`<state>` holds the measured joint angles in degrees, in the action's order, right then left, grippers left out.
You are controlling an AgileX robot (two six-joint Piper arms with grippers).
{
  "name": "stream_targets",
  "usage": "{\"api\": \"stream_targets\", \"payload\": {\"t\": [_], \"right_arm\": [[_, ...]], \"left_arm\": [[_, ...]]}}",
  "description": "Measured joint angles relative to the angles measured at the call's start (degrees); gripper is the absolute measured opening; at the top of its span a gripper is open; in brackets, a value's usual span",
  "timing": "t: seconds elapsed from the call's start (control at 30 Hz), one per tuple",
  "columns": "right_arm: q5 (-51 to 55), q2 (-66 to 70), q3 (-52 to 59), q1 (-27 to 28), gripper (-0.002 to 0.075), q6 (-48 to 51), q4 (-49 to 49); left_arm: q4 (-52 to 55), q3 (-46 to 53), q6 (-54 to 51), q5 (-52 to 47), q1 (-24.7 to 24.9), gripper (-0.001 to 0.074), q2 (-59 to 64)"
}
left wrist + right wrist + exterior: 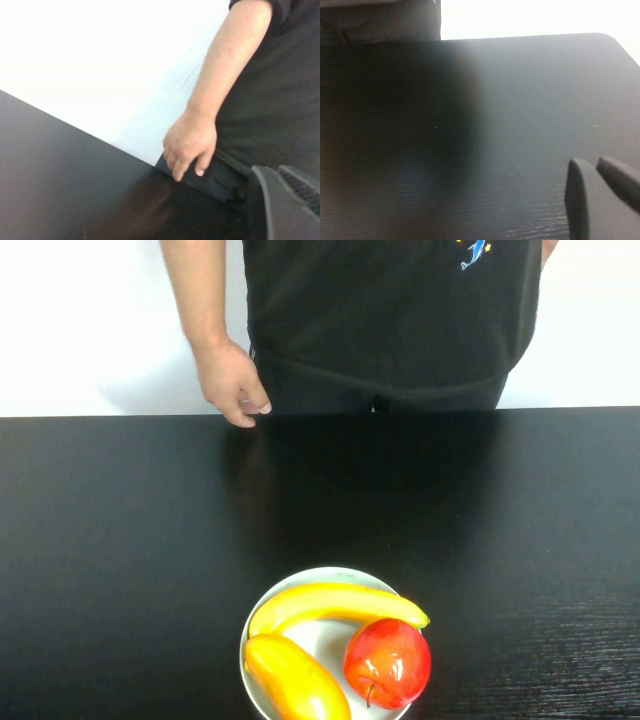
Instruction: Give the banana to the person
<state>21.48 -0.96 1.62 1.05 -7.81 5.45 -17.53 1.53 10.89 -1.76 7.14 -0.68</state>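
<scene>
The long yellow banana (335, 605) lies across the far side of a white plate (262, 702) at the table's near edge. The person (390, 320) in a black T-shirt stands behind the far edge, one hand (232, 385) hanging at the table's rim; this hand also shows in the left wrist view (189, 145). Neither gripper shows in the high view. My left gripper (272, 170) is shut and empty, facing the person's hand over the table. My right gripper (592, 162) is shut and empty above bare tabletop. The banana is out of both wrist views.
On the plate, a yellow-orange mango-like fruit (295, 680) lies nearest me and a red apple (388, 662) sits to its right, both touching the banana. The black table (120, 540) stretches between the plate and the person.
</scene>
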Motion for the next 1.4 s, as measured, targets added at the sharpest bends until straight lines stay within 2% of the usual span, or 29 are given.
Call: {"api": "stream_targets", "payload": {"t": [0.1, 0.2, 0.4, 0.47, 0.57, 0.87, 1.0, 1.27, 1.4], "right_arm": [[0.0, 0.0, 0.0, 0.0, -0.0009, 0.0, 0.0], [0.0, 0.0, 0.0, 0.0, -0.0009, 0.0, 0.0], [0.0, 0.0, 0.0, 0.0, -0.0009, 0.0, 0.0], [0.0, 0.0, 0.0, 0.0, -0.0009, 0.0, 0.0], [0.0, 0.0, 0.0, 0.0, -0.0009, 0.0, 0.0], [0.0, 0.0, 0.0, 0.0, -0.0009, 0.0, 0.0], [0.0, 0.0, 0.0, 0.0, -0.0009, 0.0, 0.0], [0.0, 0.0, 0.0, 0.0, -0.0009, 0.0, 0.0], [0.0, 0.0, 0.0, 0.0, -0.0009, 0.0, 0.0]], "left_arm": [[-0.2, -0.1, 0.3, -2.3, 0.0, -0.0004, 0.0], [-0.3, -4.0, 0.5, -10.8, 0.0, -0.0004, 1.2], [1.6, -22.9, -6.8, -34.8, 0.0, -0.0004, 15.1], [1.9, -28.8, -12.1, -44.9, 0.0, -0.0004, 22.3], [2.0, -35.8, -20.3, -55.1, 0.0, -0.0004, 32.7], [0.2, -51.8, -31.6, -62.5, 0.6, -0.0004, 51.3], [-1.2, -56.6, -35.4, -64.0, 5.8, -0.0004, 60.1], [5.8, -65.1, -35.3, -64.1, 23.4, -0.0004, 77.8], [8.9, -69.9, -36.5, -66.7, 29.7, -0.0004, 85.9]]}}
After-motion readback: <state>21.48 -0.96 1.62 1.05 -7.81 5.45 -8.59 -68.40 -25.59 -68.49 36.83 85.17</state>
